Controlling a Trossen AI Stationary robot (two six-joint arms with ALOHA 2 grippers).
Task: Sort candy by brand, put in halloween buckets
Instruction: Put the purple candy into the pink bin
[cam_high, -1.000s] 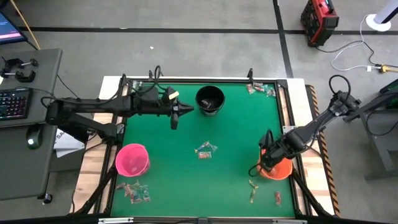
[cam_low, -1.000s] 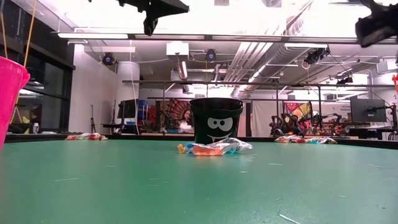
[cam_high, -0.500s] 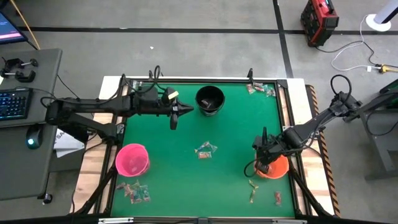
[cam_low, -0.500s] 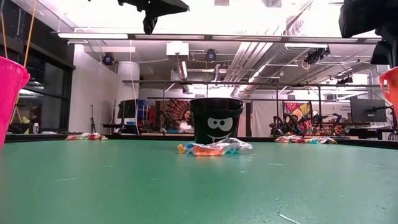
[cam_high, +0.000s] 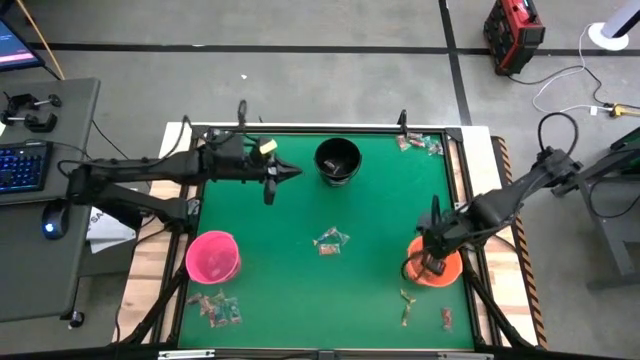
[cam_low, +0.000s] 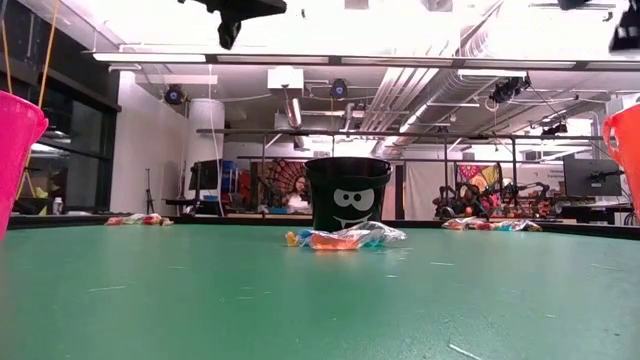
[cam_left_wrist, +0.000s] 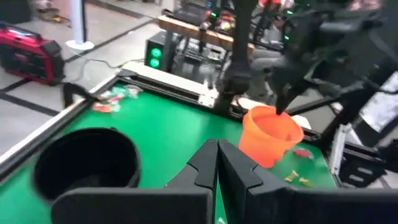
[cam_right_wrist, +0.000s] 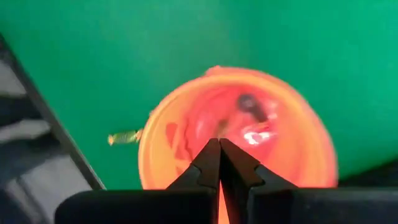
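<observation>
The orange bucket is seen directly under the right gripper, whose fingers are pressed together with nothing between them, their tips held over its open mouth. A few wrapped candies lie on the green table just beside that bucket. The black bucket stands near the tips of the left gripper, which is likewise closed and empty above the table. A candy pile is found between both grippers; the pink bucket is placed well apart from them.
</observation>
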